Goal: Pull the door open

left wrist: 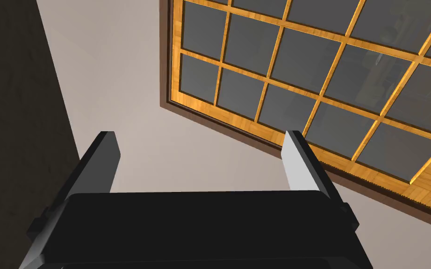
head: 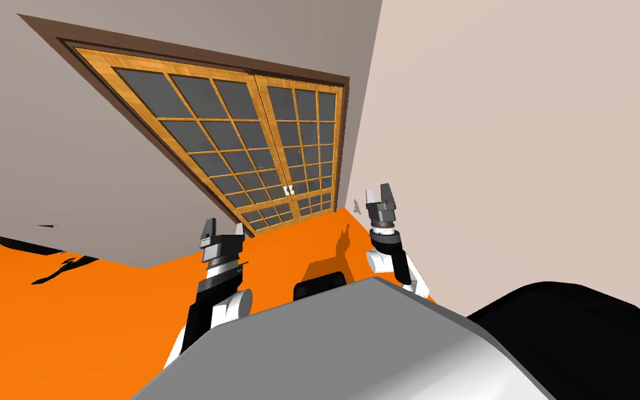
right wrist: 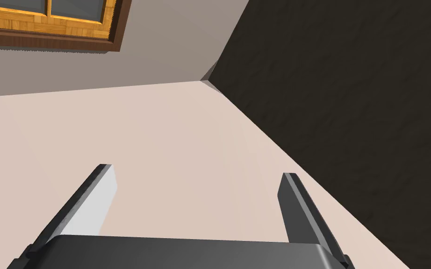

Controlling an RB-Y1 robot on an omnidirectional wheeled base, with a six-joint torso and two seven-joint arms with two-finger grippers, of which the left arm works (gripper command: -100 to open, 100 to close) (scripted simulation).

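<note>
Door well ahead, left fingers spread, right fingers spread

The orange floor (one flat colour) carries a few dark patches.

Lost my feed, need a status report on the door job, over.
Left gripper open, empty. Right gripper open, empty. Double paned door shut, white handles untouched, far ahead across orange floor.
</note>
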